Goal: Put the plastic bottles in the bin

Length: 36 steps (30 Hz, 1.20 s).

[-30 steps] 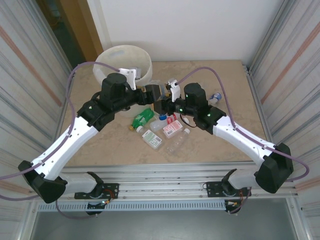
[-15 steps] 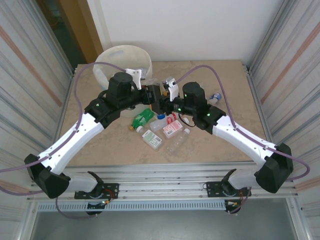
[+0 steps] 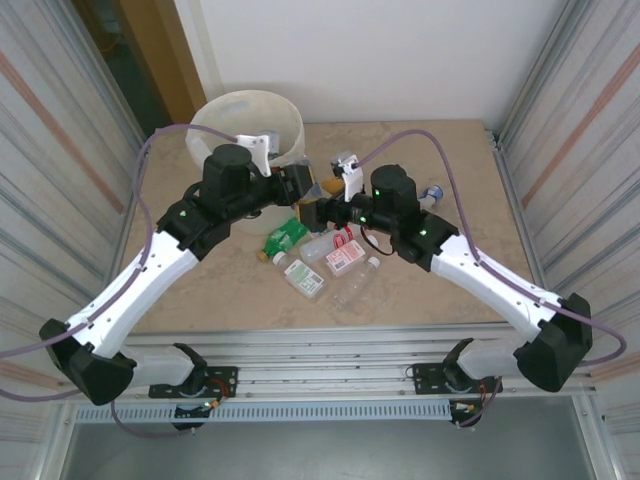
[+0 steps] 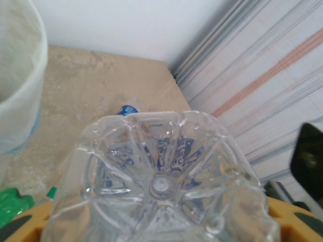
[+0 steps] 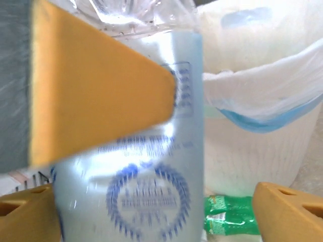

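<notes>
Loose plastic bottles point(image 3: 305, 278) on desk point(image 3: 460, 170), near; clear bottle point(image 4: 161, 176) held above desk, clamped in left pincer point(image 3: 298, 186), base toward its wrist, long axis along the pincer; right pincer point(image 5: 156, 214) spread apart around it; bin point(image 3: 292, 140) just beyond at far left, left arm nearer

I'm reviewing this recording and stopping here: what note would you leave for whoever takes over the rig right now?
Left gripper: shut on a clear blue-labelled bottle, held up near the bin.
Right gripper: open, fingers either side of that bottle, not gripping.
Done: this bottle picked up; the bin's contents cannot be told.
Left: drop it in the bin, then clear the green bottle and its neighbours on the table, plus the blue-capped bottle far right.
</notes>
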### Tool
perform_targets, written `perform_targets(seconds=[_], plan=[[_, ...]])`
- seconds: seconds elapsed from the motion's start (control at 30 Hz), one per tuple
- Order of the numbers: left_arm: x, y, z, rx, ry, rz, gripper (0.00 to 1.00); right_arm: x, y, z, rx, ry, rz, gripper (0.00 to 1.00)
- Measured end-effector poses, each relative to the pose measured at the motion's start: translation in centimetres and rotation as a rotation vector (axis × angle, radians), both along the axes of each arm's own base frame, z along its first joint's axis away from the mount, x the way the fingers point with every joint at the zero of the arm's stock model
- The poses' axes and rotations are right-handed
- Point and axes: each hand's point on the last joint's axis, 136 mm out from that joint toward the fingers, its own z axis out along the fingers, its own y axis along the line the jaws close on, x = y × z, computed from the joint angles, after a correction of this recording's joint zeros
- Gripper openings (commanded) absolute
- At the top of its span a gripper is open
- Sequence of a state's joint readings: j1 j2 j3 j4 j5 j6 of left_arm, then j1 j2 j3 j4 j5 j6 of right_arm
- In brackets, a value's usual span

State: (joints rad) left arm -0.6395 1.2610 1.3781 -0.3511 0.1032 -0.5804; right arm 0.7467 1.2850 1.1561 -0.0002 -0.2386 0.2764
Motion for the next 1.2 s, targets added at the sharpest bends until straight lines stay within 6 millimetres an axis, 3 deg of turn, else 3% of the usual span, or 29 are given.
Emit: perform_targets(seconds=[0.17, 0.4, 0.67, 0.93, 1.2], plan=[[0.5, 1.3, 0.8, 0.01, -0.018, 0.036, 0.11, -0.5, -1.7, 1.6, 0.019, -0.032, -0.053, 0.98], [1.2, 3.8, 2.0, 0.014, -0.049, 0.096, 0.1, -0.9, -3.7, 1.2, -0.002, -0.03, -0.122, 0.98], [1.1, 6.3, 6.7, -0.017, -0.154, 0.15, 0.09, -1.0, -6.2, 1.4, -0.001, -0.022, -0.226, 0.98], [2.5, 8.5, 10.8, -0.021, -0.229, 0.213, 0.09, 0.2, -8.7, -1.5, -0.061, 0.046, -0.388, 0.98], [6.0, 10.6, 11.3, 0.012, -0.218, 0.283, 0.08, 1.3, -11.9, -4.2, -0.112, 0.128, -0.58, 0.98]])
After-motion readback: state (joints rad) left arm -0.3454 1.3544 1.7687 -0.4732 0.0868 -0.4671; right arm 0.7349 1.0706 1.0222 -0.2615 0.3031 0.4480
